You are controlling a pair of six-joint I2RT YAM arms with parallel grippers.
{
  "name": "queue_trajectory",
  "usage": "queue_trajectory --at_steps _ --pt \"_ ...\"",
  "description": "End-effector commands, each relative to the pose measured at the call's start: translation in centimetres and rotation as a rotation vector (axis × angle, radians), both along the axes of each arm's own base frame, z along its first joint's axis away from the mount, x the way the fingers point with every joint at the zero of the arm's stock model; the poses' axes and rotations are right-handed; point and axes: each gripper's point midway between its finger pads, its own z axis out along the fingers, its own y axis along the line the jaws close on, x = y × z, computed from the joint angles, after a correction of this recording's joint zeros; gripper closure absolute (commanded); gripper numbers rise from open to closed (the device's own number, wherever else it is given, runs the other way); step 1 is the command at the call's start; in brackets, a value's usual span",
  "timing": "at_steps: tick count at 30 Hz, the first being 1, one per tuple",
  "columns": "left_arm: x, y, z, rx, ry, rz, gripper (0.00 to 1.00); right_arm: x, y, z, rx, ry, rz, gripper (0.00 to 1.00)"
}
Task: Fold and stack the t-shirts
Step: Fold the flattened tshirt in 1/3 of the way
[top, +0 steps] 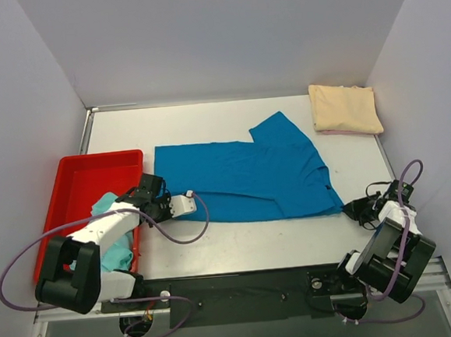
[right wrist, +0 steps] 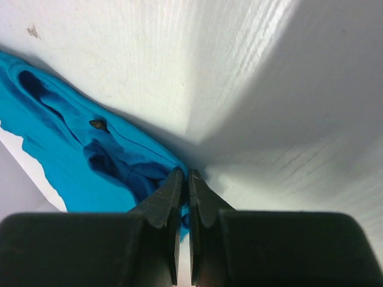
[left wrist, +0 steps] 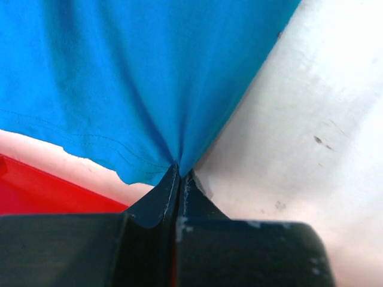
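The deep blue t-shirt [top: 249,174] lies spread on the white table, one sleeve pointing to the back. My left gripper [top: 192,202] is shut on its near-left corner; in the left wrist view the fabric [left wrist: 119,72] fans out from the closed fingertips [left wrist: 179,170]. My right gripper [top: 347,208] is shut on the shirt's near-right corner; in the right wrist view blue cloth [right wrist: 72,155] runs in between the jaws [right wrist: 182,173]. The cream-beige t-shirt [top: 344,109] lies folded at the back right. The teal t-shirt [top: 116,251] lies crumpled in the red tray, partly hidden by my left arm.
The red plastic tray [top: 92,167] stands at the left edge of the table, and its rim shows in the left wrist view [left wrist: 36,194]. Grey walls close in the left, back and right sides. Purple cables loop round both arms.
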Motion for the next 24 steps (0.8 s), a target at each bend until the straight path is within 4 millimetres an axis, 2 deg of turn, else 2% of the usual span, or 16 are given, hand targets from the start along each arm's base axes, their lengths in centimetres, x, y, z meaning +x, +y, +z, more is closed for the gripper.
queue_trajectory --at_steps 1,4,7,8,10,13,18,21,22,23,24 --pt "-3.2 0.2 0.7 -0.013 0.078 -0.026 1.0 -1.3 -0.7 0.7 -0.058 0.044 0.011 1.0" --pt "-6.0 -0.3 0.3 -0.029 0.15 -0.07 1.0 -2.2 -0.8 1.3 -0.073 0.059 -0.002 1.0" --pt "-8.5 -1.1 0.4 -0.05 0.201 -0.124 1.0 -4.5 0.3 -0.3 -0.039 0.147 -0.036 1.0" --pt "-9.5 -1.1 0.2 -0.04 0.226 -0.145 1.0 -4.9 0.3 -0.4 -0.02 0.154 -0.081 1.0" --pt "-10.4 -0.9 0.5 -0.037 0.226 -0.157 1.0 -5.7 0.3 -0.4 -0.012 0.158 -0.143 1.0" --pt "-10.8 -0.5 1.1 -0.029 0.205 -0.169 1.0 -7.2 -1.6 0.8 -0.118 0.219 -0.222 1.0" --pt "-10.9 -0.4 1.4 -0.015 0.201 -0.214 1.0 -9.3 -1.7 1.1 -0.151 0.295 -0.263 1.0" --pt "-11.1 -0.4 1.8 -0.008 0.227 -0.245 1.0 -10.7 -2.8 1.6 -0.221 0.365 -0.283 1.0" --pt "-11.0 -0.5 2.1 -0.004 0.228 -0.259 0.96 -11.2 -3.2 1.9 -0.244 0.391 -0.294 1.0" --pt "-11.3 -0.3 2.1 0.006 0.251 -0.266 0.77 -11.2 -3.4 2.1 -0.252 0.39 -0.294 1.0" --pt "-11.2 -0.5 2.4 0.004 0.253 -0.279 0.65 -10.9 -3.6 2.4 -0.26 0.378 -0.295 1.0"
